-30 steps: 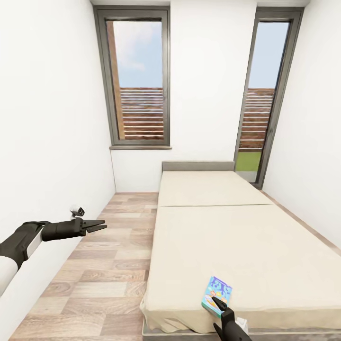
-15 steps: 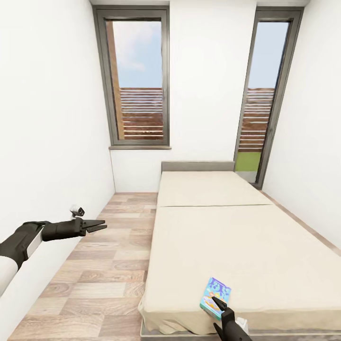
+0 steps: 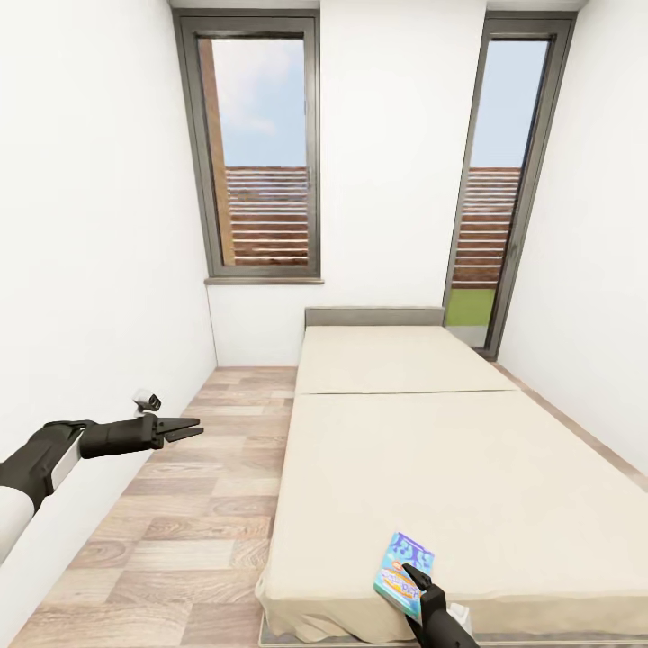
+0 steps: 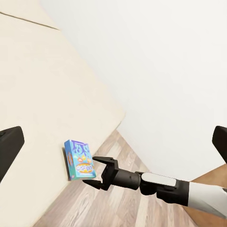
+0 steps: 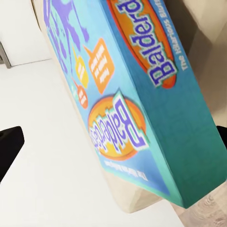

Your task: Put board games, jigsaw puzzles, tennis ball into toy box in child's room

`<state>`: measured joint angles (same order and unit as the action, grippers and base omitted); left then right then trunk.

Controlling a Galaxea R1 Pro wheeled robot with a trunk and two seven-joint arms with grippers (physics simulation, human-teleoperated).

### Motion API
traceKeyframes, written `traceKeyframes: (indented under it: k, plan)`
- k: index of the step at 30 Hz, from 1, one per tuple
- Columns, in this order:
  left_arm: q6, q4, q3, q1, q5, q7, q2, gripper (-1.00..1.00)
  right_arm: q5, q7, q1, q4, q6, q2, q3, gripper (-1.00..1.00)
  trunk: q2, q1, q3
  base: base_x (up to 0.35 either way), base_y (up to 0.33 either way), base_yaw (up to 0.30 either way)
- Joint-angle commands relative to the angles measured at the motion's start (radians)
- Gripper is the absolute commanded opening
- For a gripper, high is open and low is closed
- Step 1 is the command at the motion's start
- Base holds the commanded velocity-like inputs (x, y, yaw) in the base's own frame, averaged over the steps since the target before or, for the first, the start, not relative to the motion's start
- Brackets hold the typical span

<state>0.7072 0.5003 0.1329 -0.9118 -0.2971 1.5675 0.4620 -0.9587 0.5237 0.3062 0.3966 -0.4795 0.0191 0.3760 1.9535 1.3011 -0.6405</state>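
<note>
Right gripper open beside board game — bed

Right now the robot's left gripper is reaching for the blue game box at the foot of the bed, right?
Not quite: the right gripper is at the blue game box on the bed, as the head view shows. The left gripper hangs open over the floor.

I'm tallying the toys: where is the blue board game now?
In the head view, the board game lies on the bed, near the foot-end edge, right at the right gripper.
</note>
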Motion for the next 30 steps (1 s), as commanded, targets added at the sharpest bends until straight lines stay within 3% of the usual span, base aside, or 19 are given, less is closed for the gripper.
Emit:
traceKeyframes:
  k: [1,19,25,30]
  plan:
    - [0.011,0.0,0.007,-0.001,-0.005,0.003,0.001,1.0,-0.005,-0.001,0.001,0.001,-0.008,0.001,0.006,1.0,0.001,0.0,-0.001,0.002,-0.002,0.0]
    - [0.012,-0.001,0.007,-0.001,-0.005,0.003,0.002,1.0,-0.005,-0.001,0.001,0.001,-0.008,0.001,0.006,1.0,0.001,0.0,-0.001,0.0,0.0,0.0]
    - [0.012,-0.001,0.007,-0.001,-0.005,0.003,0.001,1.0,-0.005,-0.001,0.001,0.001,-0.008,0.001,0.006,1.0,0.043,0.023,-0.02,0.0,0.0,0.0]
    - [0.011,-0.002,0.007,-0.001,-0.004,0.003,0.002,1.0,-0.005,-0.001,0.001,0.001,-0.008,0.001,0.006,1.0,0.043,0.023,-0.02,0.0,0.0,0.0]
